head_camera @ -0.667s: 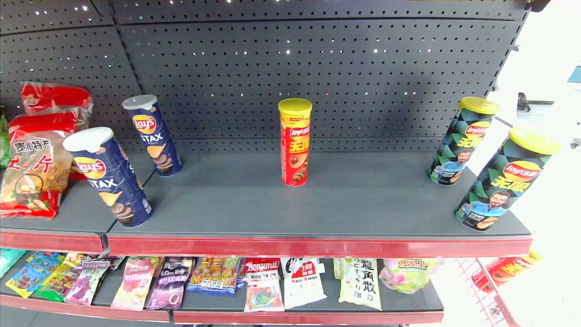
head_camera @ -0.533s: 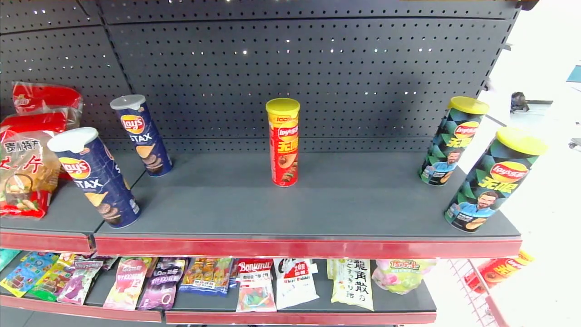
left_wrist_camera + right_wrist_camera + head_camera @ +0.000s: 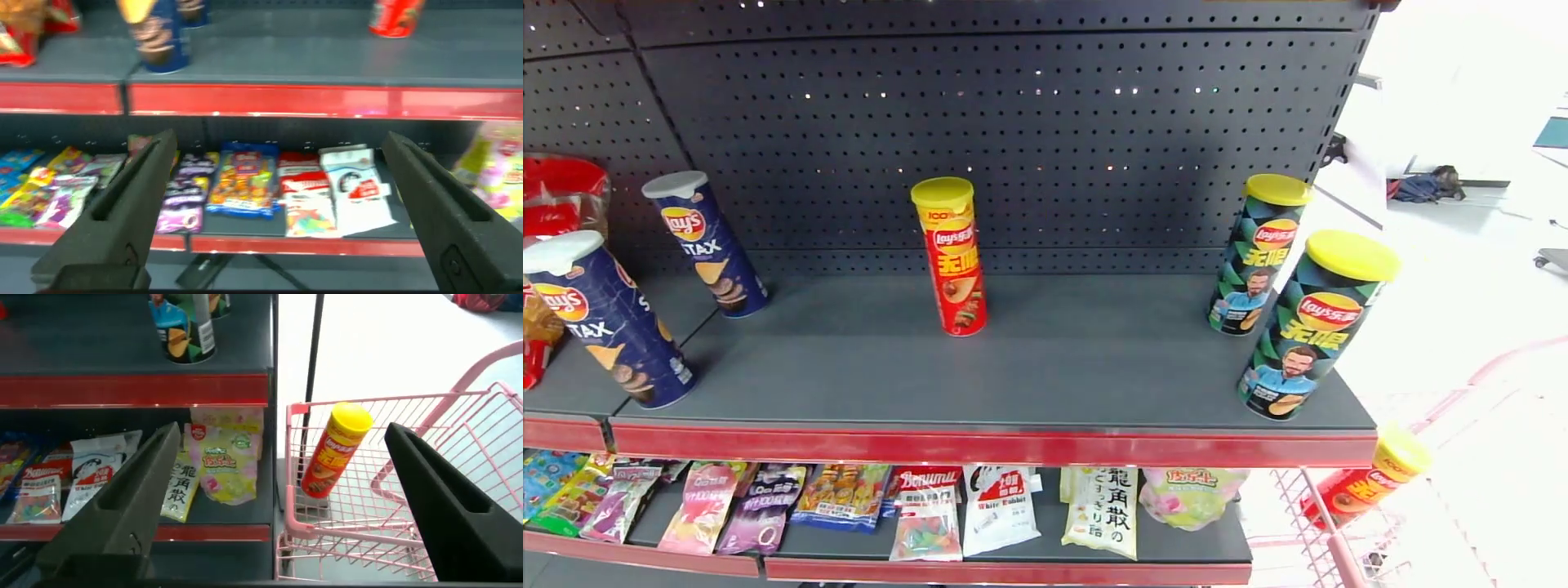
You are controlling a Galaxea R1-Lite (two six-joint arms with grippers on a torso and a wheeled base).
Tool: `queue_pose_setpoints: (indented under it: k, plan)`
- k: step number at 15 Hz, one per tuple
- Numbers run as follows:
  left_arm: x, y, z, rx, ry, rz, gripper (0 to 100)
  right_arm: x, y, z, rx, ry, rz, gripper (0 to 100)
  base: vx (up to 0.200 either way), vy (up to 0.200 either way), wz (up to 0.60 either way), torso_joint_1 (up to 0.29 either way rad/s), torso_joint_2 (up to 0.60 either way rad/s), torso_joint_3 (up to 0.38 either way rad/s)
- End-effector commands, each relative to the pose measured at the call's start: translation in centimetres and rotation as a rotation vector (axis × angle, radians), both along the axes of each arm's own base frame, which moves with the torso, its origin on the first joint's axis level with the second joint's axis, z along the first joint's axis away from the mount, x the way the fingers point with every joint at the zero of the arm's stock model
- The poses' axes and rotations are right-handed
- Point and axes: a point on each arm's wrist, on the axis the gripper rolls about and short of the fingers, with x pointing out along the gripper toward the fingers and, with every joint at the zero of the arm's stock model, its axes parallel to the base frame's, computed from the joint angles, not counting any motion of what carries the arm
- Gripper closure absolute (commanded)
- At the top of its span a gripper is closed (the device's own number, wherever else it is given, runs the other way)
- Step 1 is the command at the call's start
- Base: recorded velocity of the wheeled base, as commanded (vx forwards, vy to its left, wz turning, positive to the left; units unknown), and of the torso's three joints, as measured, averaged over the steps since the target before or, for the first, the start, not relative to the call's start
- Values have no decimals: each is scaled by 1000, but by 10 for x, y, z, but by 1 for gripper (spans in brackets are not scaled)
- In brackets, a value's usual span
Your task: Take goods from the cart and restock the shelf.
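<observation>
The red can leans in the pink cart, at 4 o'clock from the shelf, its yellow lid tipped up toward 2 o'clock. The right end effector is the nearer one. It faces the can, wide open and holding nothing. The left end effector is wide open and empty too.

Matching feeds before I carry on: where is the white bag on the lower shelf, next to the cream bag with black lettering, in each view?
Head view: white bag at bottom centre on the lower shelf, left of the cream bag.
Left wrist view: white bag between the open fingers of the left pincer.
Right wrist view: white bag partly behind one right pincer finger.
Shared landmark: red shelf edge above it.
</observation>
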Motion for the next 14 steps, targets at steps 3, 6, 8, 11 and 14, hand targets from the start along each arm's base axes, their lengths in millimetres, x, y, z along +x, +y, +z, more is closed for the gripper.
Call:
queue_pose_setpoints:
  k: [3, 6, 8, 11, 14]
  plan:
    - [0, 0, 0, 1, 1, 1, 0, 0, 0, 0, 0, 0, 1, 0, 0, -133, 0, 3, 2, 3]
    - [0, 0, 0, 1, 1, 1, 0, 0, 0, 0, 0, 0, 1, 0, 0, 0, -200, 2, 2, 1]
    - [0, 0, 0, 1, 1, 1, 0, 0, 0, 0, -2, 0, 0, 0, 0, 0, -600, -2, 7, 2]
    - [0, 0, 0, -1, 1, 1, 0, 0, 0, 0, -2, 0, 1, 0, 0, 0, -600, 14, 2, 1]
    - [0, 0, 0, -1, 1, 1, 0, 0, 0, 0, 0, 0, 0, 0, 0, 0, -400, 2, 2, 2]
